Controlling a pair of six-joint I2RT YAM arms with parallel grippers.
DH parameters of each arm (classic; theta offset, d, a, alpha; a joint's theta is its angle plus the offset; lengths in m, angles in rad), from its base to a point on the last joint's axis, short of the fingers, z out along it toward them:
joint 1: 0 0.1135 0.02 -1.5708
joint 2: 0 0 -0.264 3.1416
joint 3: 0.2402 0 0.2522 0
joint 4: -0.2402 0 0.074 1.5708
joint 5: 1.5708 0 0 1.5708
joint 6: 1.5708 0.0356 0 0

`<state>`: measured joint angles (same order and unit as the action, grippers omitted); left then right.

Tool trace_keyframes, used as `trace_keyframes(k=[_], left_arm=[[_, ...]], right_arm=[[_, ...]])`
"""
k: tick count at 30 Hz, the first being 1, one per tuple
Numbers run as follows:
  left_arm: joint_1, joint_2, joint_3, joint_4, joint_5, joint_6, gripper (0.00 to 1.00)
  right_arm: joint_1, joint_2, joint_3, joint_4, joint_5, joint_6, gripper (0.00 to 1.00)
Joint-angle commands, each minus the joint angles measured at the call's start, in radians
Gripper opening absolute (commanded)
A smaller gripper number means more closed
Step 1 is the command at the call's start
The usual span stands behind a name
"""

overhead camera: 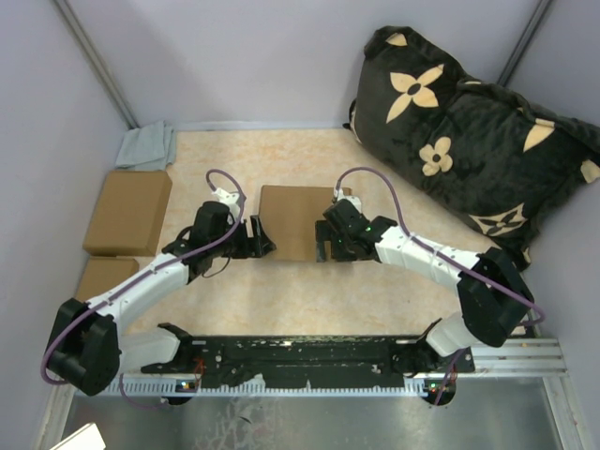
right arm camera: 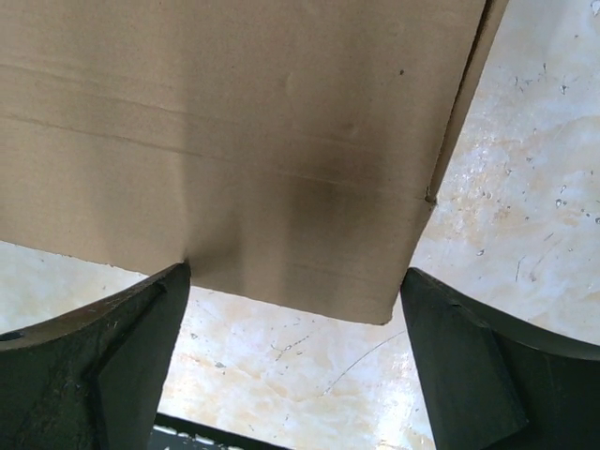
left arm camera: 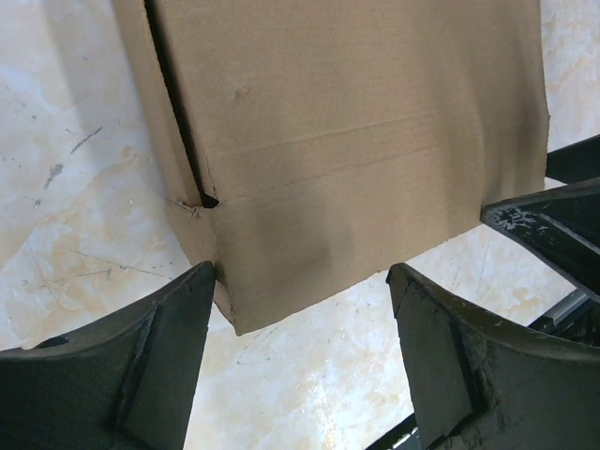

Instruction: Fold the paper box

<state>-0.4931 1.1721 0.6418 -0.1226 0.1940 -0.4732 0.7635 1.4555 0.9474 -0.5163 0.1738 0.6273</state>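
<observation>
Brown cardboard and black plastic make up most of what we list on the pale marbled worktop (overhead camera: 309,305), taken from left to right.

- One grey-blue cloth (overhead camera: 147,145), crumpled in the far left corner.
- One larger cardboard block (overhead camera: 128,211), lying flat just on the near side of the cloth.
- One smaller cardboard block (overhead camera: 105,277), flat, just beside the larger one on its near side.
- The left gripper (overhead camera: 255,240), at the left near corner of the paper box. In its wrist view we note the jaws standing wide, the box corner lying between them and nothing clamped.
- The paper box (overhead camera: 292,220), plain brown, resting on the worktop at its middle, between the two grippers. We record crease lines across its top panel and a dark gap along its left side, where that panel meets the side wall.
- The right gripper (overhead camera: 328,246), at the right near corner of the paper box. Its jaws likewise stand wide, the box edge between them, unclamped.
- One black cushion (overhead camera: 469,141) with beige flower shapes, leaning in the far right corner, well apart from the box.
</observation>
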Motion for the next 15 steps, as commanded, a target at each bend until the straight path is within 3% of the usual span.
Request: trace_keyframes(k=[1,15], left_arm=[[-0.007,0.009,0.03,-0.02,0.034,-0.016,0.8],[-0.007,0.032,0.105,-0.121,0.082,-0.044,0.8]], right_arm=[[0.015,-0.02,0.088,0.007,-0.022,0.018,0.94],[0.015,0.055,0.248,-0.126,-0.029,0.015,0.92]])
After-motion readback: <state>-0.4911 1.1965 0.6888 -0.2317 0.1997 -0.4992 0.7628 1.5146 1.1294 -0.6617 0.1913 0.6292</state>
